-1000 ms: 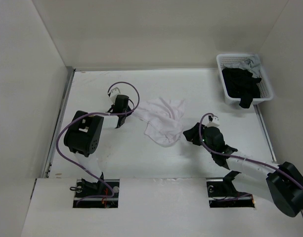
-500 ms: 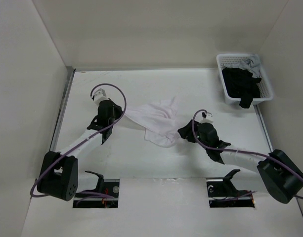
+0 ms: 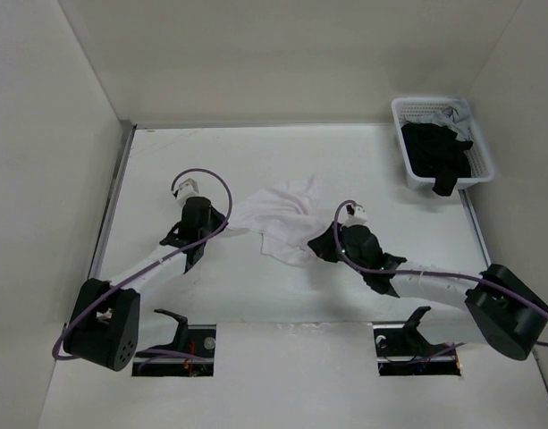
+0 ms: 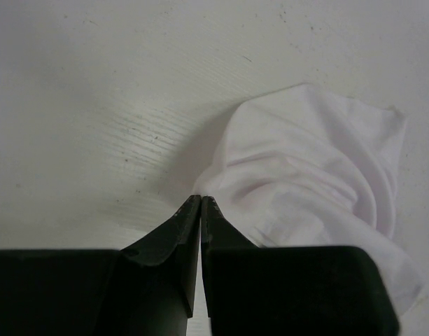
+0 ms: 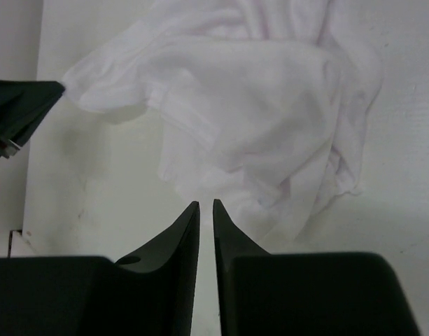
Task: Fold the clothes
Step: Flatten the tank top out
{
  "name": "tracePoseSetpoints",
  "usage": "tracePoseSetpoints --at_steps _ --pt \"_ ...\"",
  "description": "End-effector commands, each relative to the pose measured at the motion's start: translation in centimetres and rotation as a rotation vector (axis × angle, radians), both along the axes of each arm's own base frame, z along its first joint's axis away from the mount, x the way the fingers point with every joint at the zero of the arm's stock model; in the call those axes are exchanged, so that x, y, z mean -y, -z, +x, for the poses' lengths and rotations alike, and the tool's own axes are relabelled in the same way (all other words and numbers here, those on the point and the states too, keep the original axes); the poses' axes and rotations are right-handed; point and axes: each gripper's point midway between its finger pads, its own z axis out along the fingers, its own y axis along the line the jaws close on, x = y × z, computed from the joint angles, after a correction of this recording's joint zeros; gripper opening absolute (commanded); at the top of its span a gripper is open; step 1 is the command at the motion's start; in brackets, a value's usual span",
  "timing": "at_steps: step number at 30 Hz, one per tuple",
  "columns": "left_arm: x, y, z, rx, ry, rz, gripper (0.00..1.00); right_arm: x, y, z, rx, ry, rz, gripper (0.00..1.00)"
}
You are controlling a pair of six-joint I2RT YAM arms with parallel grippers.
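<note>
Between left gripper (image 4: 201, 199) and right gripper (image 5: 206, 204), clothes (image 3: 281, 214)

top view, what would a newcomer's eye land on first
A crumpled white garment lies in the middle of the view, with the left gripper shut on its left corner. The right gripper, jaws almost together, sits at its near right edge. A white basket of black clothes stands in the far right corner.
</note>
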Motion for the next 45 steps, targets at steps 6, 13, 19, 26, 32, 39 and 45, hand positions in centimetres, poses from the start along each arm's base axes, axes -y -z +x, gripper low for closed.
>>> tracePoseSetpoints --at_steps 6,13,19,26,32,39,45 --pt "0.2 -0.7 -0.2 0.034 0.019 -0.042 0.04 -1.3 2.5 0.9 -0.070 0.039 0.002 0.29" --pt "0.1 -0.5 -0.4 0.034 0.026 -0.049 0.04 -1.1 4.2 2.0 -0.095 0.083 -0.021 0.36" --pt "0.3 -0.4 -0.4 0.034 0.033 -0.050 0.04 -0.7 3.8 2.4 -0.068 0.108 0.005 0.30" --pt "0.5 -0.4 -0.4 0.034 0.038 -0.050 0.04 -0.4 2.5 2.7 -0.032 0.117 0.007 0.36" --pt "0.5 -0.4 -0.4 0.032 0.039 -0.049 0.04 -0.4 2.6 2.5 -0.040 0.110 -0.004 0.27" --pt "0.6 -0.4 -0.4 0.034 0.039 -0.050 0.04 -0.5 2.7 2.7 -0.040 0.104 0.002 0.14" --pt "0.5 -4.3 0.0 0.118 0.025 -0.088 0.04 0.4 -3.5 2.3 0.069 0.108 0.069 0.04"
